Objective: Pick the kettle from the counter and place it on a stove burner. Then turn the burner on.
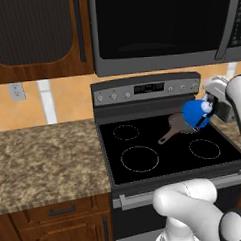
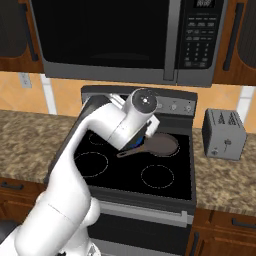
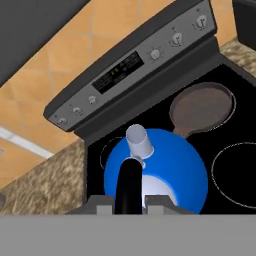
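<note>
The blue kettle (image 1: 195, 113) hangs in the air over the middle of the black cooktop, just left of the brown frying pan (image 1: 178, 123). My gripper (image 1: 208, 107) is shut on its dark handle (image 3: 128, 182). In the hand view the kettle (image 3: 172, 170) sits right below the gripper (image 3: 129, 201), its pale spout (image 3: 140, 141) pointing up. From the right base view my arm hides most of the kettle, leaving a sliver of blue (image 2: 135, 145). The largest stove burner (image 1: 140, 158) lies at the front left, bare and dark. The granite counter (image 1: 44, 161) stretches to the left.
The frying pan (image 2: 162, 144) rests on the back right ring. Smaller rings sit at the back left (image 1: 126, 131) and front right (image 1: 204, 148). Knobs (image 1: 114, 97) line the stove's back panel. A toaster (image 2: 224, 133) stands on the right counter. A microwave (image 1: 162, 25) hangs overhead.
</note>
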Robot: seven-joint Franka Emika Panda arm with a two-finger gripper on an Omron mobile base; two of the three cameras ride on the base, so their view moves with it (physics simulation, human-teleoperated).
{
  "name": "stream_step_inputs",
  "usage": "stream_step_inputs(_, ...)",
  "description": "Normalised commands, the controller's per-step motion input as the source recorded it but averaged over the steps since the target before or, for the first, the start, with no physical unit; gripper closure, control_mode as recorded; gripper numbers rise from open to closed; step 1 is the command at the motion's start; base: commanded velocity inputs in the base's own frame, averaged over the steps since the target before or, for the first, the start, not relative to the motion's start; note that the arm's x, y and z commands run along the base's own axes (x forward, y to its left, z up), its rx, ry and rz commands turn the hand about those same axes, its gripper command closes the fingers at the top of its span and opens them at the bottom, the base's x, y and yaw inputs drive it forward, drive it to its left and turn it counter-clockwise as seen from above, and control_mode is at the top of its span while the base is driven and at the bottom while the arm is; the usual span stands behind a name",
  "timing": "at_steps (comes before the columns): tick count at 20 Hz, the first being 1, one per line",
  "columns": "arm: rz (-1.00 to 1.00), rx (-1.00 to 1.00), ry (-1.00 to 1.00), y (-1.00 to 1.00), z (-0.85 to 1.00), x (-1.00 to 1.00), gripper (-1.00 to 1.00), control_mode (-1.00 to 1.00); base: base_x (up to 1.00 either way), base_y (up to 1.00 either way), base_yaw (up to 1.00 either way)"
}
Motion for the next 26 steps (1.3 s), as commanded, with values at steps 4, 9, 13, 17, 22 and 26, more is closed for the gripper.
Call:
stream_step_inputs(4,0.0,0.0,0.07,1.0,0.2,-0.1,1.0,-1.0,0.0,0.0,0.0)
stream_step_inputs(9,0.0,0.0,0.09,1.0,0.07,-0.06,1.0,-1.0,0.0,0.0,0.0)
stream_step_inputs(13,0.0,0.0,0.15,1.0,-0.16,0.0,1.0,-1.0,0.0,0.0,0.0)
stream_step_inputs(17,0.0,-0.09,0.34,0.71,-0.63,0.2,1.0,-1.0,0.0,0.0,0.0)
stream_step_inputs(22,0.02,-0.04,0.09,0.18,-0.45,0.13,1.0,-1.0,0.0,0.0,0.0)
stream_step_inputs(26,0.0,-0.01,0.0,0.0,-0.63,0.53,1.0,-1.0,0.0,0.0,0.0)
